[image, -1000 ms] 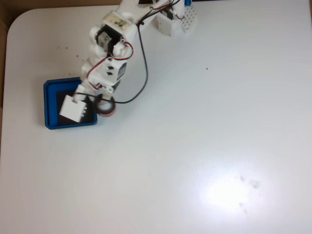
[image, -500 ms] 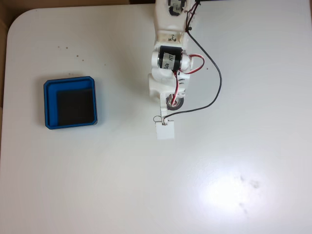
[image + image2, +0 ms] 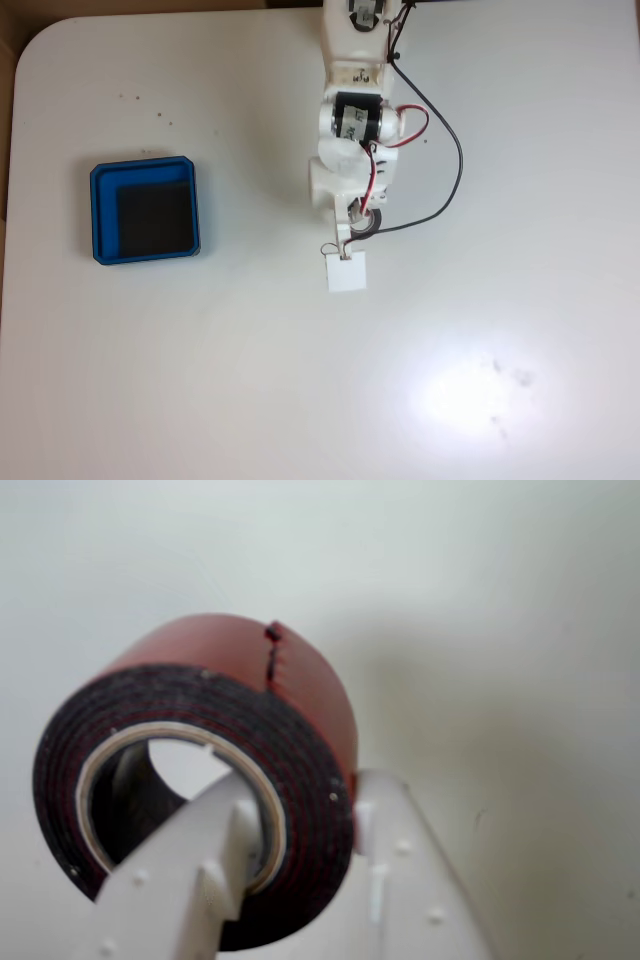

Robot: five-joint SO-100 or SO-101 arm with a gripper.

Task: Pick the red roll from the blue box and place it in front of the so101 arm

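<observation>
The red roll [image 3: 250, 740] is clamped in my gripper [image 3: 300, 820]: one white finger sits inside its hole, the other presses on its reddish outer rim. In the fixed view the roll [image 3: 363, 223] shows as a dark ring under the white so101 arm [image 3: 352, 130], which reaches down from the table's top edge, and the gripper [image 3: 352, 228] is at the arm's tip. The blue box [image 3: 145, 211] lies far to the left with a bare black floor. The wrist view shows the roll well above the white table [image 3: 480, 600], not touching it.
A small white square camera sits on a bracket just below the gripper. A black cable [image 3: 450, 180] loops out to the right of the arm. Small dark specks [image 3: 145, 108] dot the table above the box. The table's rounded corner is at the upper left.
A second ago the gripper held the roll at the box's right edge. The arm has swung right to the table's middle with the roll, then moved slightly further down and right.
</observation>
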